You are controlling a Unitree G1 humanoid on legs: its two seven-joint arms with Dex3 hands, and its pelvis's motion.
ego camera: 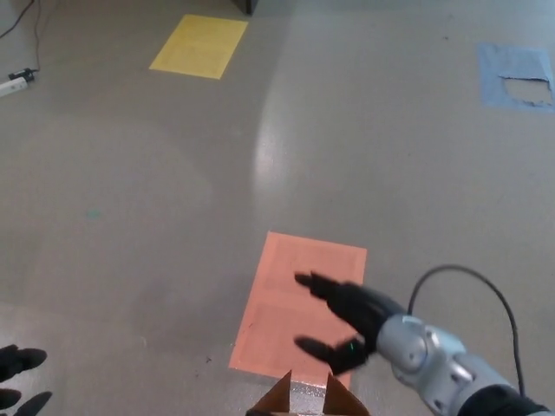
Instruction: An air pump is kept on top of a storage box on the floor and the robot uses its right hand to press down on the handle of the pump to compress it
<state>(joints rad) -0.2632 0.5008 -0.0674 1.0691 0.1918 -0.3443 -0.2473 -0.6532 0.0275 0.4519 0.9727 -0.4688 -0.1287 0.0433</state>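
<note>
My right hand [351, 319] reaches in from the lower right, open, with thumb and fingers spread and nothing in it. It hovers over the near part of an orange rectangle [295, 286] marked on the floor. Just below the hand, at the bottom edge, two brown pointed flaps [279, 400] stick up with a small silvery piece [308, 392] between them. The rest of that object is cut off, and no pump handle shows. Of my left hand [22, 377] only the black fingertips show at the lower left edge, spread and holding nothing.
A black cable [473, 276] loops up behind my right wrist. Farther off on the grey floor lie a yellow rectangle [199, 46] at the top left and a torn blue patch [516, 78] at the top right. A white plug strip [13, 84] lies at the left edge.
</note>
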